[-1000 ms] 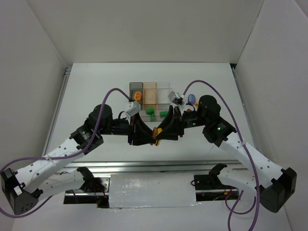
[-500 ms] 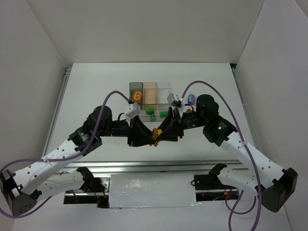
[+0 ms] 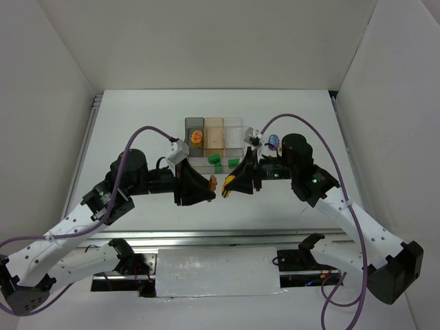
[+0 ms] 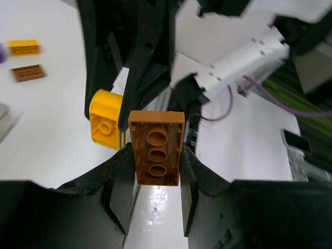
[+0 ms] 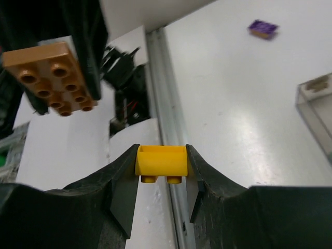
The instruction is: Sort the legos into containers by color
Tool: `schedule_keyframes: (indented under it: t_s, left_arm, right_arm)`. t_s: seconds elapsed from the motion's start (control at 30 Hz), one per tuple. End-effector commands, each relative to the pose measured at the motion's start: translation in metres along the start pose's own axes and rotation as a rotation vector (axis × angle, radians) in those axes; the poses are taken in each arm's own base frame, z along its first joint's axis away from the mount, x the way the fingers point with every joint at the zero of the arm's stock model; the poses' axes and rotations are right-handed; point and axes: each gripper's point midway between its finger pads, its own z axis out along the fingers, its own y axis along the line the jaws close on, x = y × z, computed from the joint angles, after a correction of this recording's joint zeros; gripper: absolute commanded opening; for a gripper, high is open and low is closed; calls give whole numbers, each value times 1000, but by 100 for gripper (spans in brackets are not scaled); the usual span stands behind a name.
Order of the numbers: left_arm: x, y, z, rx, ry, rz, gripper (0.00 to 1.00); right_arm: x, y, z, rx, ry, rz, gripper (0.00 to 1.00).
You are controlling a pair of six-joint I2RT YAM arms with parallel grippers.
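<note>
White walls closed in a white counter [image 3: 137,130], and the clear divided tray [image 3: 234,121] sat toward its far side. Just in front of the tray's near edge, the left arm [image 3: 130,172] and the right arm [image 3: 302,168] met tip to tip above the counter.

The left jaws were clenched on an orange-brown brick [image 4: 156,148]. It was a flat plate pinched by its two long edges, with its hollow underside turned to the left wrist camera. The right jaws were closed narrowly on a yellow brick [image 5: 161,162], gripping two opposite sides, and its studs pointed down in the right wrist view. The two held bricks sat just beside each other in front of the tray, and from above a small gap showed between them.

Three green legos [image 3: 215,159] lay in the tray's long near compartment. The grey compartment at the tray's left end held a small orange-yellow piece [image 3: 196,136], perhaps a single brick, though it was too small to tell.

Outside the tray, a loose yellow lego [image 4: 23,47] and a brown lego [image 4: 28,73] lay close together on the bare counter. A purple brick [image 5: 262,28] lay flat on the counter near one of the tray's corners.
</note>
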Motion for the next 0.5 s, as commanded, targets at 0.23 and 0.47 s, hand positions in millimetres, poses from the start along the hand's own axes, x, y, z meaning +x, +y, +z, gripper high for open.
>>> schedule_keyframes:
  t_s: [0.23, 0.47]
  left_arm:
    - [-49, 99, -118, -981, -267, -285, 0]
    - [-45, 99, -144, -1047, -276, -213, 0]
  right_arm:
    - [-62, -167, 6, 694, -351, 224, 0]
    - [-63, -276, 76, 832, -216, 317, 0]
